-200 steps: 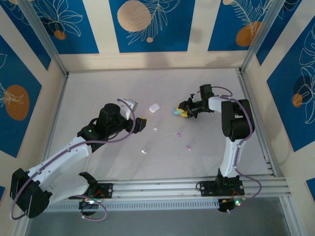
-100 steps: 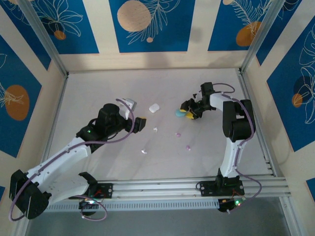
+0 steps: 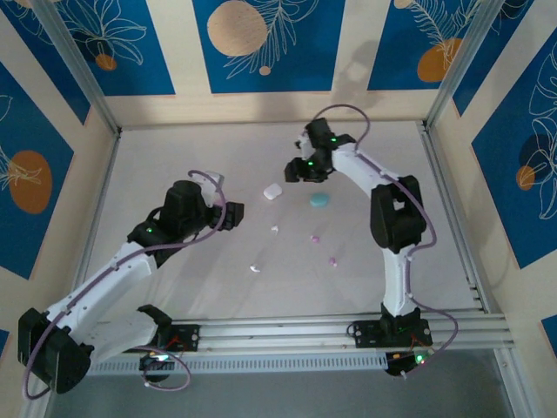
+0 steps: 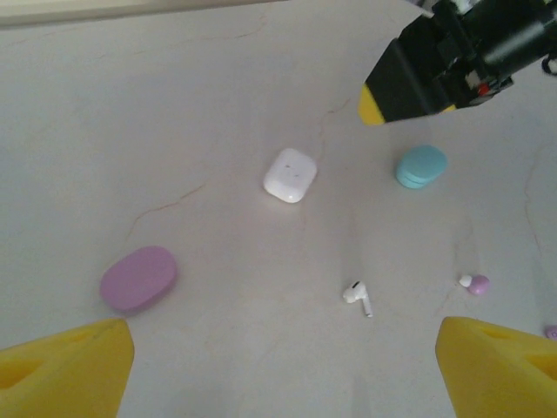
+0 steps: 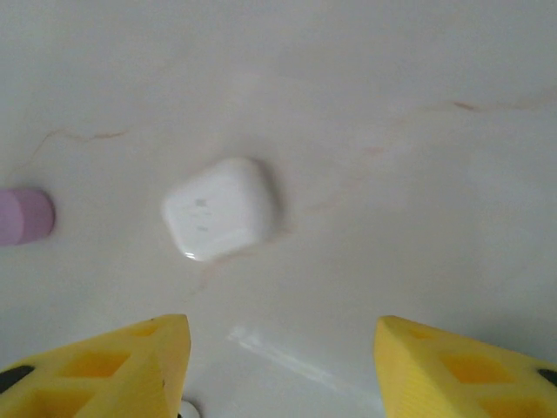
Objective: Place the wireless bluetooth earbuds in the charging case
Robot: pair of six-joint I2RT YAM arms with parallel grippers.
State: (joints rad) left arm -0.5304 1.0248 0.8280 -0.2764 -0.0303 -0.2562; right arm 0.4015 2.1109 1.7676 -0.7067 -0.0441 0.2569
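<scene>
Right hand (image 5: 283, 370) is hovering, fingers (image 5: 113, 366) apart and empty, over the small white rounded plastic case (image 5: 222, 207). Left hand (image 4: 283, 374) is hanging wide apart too. A tiny white stemmed earbud (image 4: 358, 296) is lying on the pale surface (image 4: 174, 104) nearby, probably needing picking up later.

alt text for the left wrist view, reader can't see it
A white rounded-square plastic case lies at centre, with a teal round case to its right and a lilac-pink oval case lower left. A white stemmed earbud and a tiny pink bud lie nearer; the right gripper's yellow-tipped finger hangs top right.
</scene>
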